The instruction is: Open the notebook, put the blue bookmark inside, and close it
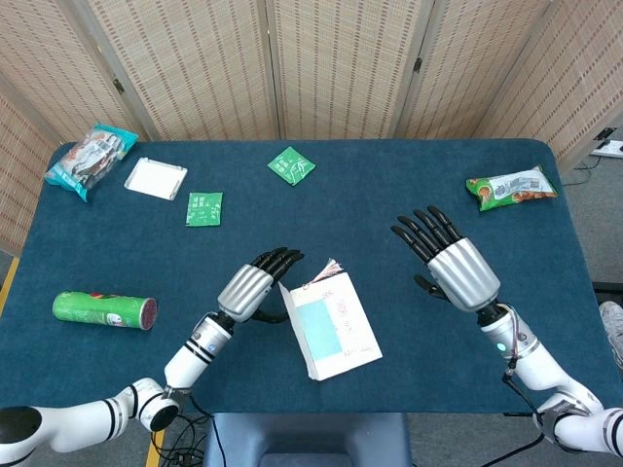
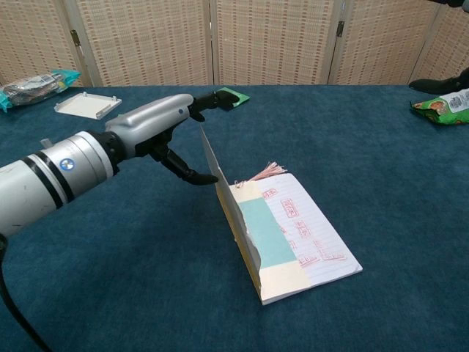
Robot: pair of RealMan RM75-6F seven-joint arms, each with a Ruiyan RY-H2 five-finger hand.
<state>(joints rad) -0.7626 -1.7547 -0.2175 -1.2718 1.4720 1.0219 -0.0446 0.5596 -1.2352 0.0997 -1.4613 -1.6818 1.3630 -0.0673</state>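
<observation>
Where the blue felt table (image 1: 409, 185) nears its front edge lies the notebook (image 1: 336, 331): ruled paper, red print, white cover raised steeply on its left side. Blue bookmark (image 2: 265, 233), a flat strip with cream ends and pink tassel, rests on the open page. Left hand (image 1: 251, 288), silver shell, black fingers straight and together, presses the cover's back. Right hand (image 1: 456, 269), at 3 o'clock, fingers spread, holding nothing. Green can (image 1: 104, 309) at 9 o'clock; glossy snack bag (image 1: 510, 188) at 2 o'clock.
</observation>
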